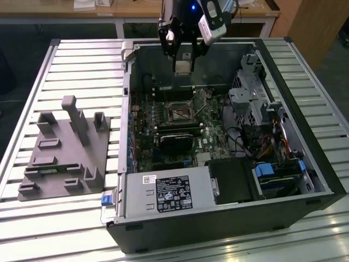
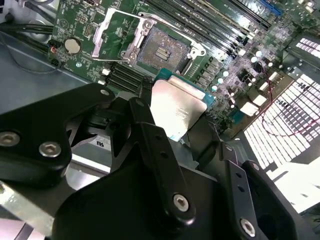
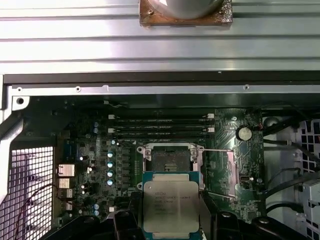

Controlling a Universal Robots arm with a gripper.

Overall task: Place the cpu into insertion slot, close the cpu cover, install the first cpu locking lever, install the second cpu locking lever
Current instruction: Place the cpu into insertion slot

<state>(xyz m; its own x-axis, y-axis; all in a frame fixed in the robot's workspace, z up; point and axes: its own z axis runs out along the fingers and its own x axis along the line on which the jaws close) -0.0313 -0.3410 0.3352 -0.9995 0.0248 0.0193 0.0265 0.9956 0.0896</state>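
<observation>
My gripper (image 1: 182,61) hangs over the back wall of the open computer case and is shut on the cpu (image 1: 182,67), a small square chip with a dull metal face. In both wrist views the cpu (image 2: 178,107) (image 3: 171,202) sits between the black fingers (image 2: 150,137), held well above the board. The insertion slot (image 1: 177,111) (image 2: 162,50) (image 3: 167,160) lies open and bare on the green board below. The cpu cover (image 2: 118,33) (image 3: 239,172) is swung up beside the slot. Thin wire levers (image 3: 218,150) stand free next to it.
A grey fixture block (image 1: 65,147) stands on the slatted table at the exterior view's left. Inside the case are a black card (image 1: 175,140), the power supply (image 1: 169,194), a drive cage with cables (image 1: 253,98) and long memory slots (image 3: 160,125).
</observation>
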